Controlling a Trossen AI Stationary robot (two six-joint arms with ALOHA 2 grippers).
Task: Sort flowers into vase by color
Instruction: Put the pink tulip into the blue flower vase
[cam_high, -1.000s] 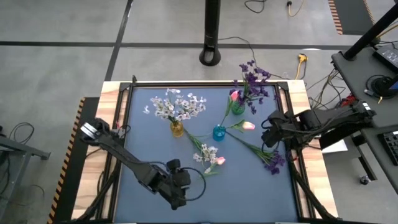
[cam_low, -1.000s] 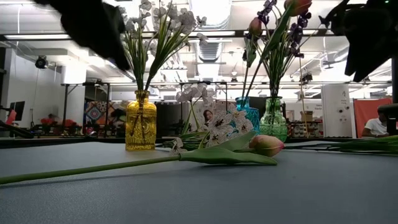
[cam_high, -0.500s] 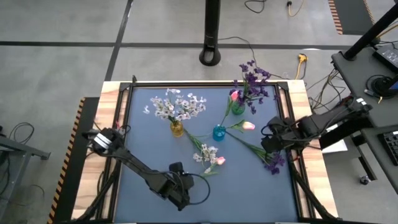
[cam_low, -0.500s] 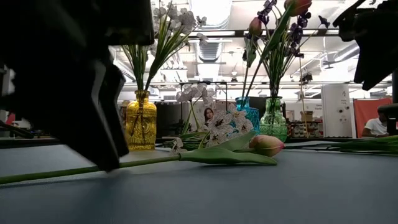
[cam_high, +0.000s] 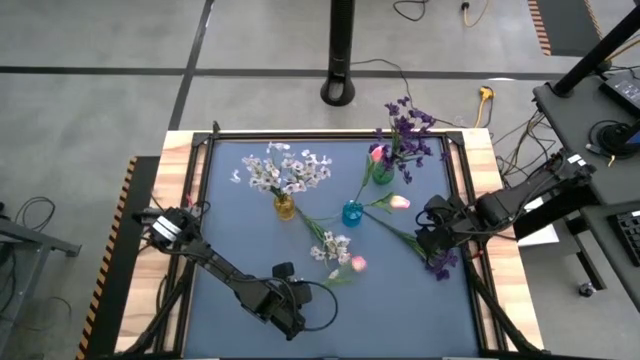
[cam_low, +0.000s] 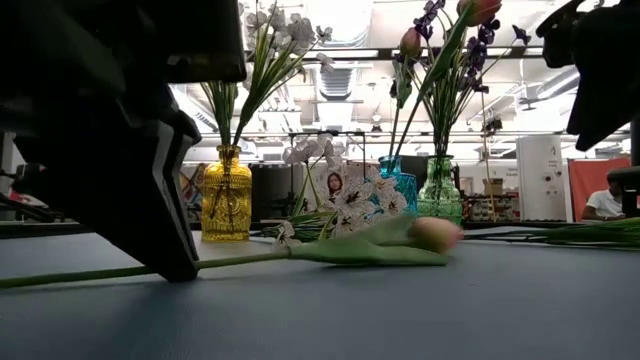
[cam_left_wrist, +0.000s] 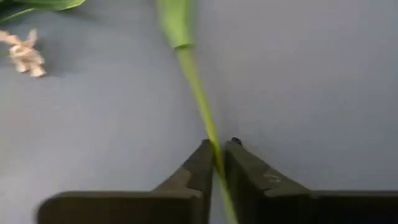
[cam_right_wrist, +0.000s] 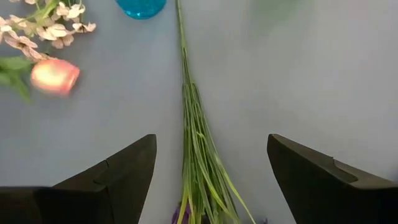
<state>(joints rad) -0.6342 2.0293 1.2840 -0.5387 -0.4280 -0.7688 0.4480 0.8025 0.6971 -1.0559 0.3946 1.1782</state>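
Pink tulip lies flat on the dark blue table, its green stem running toward the near edge, where the left end effector is pinched tight on it. Just behind the bud lies a white blossom spray. Off to the right, the right end effector hovers with fingers spread wide over the stems of a purple spray lying on the table. Yellow, blue and green vases stand behind.
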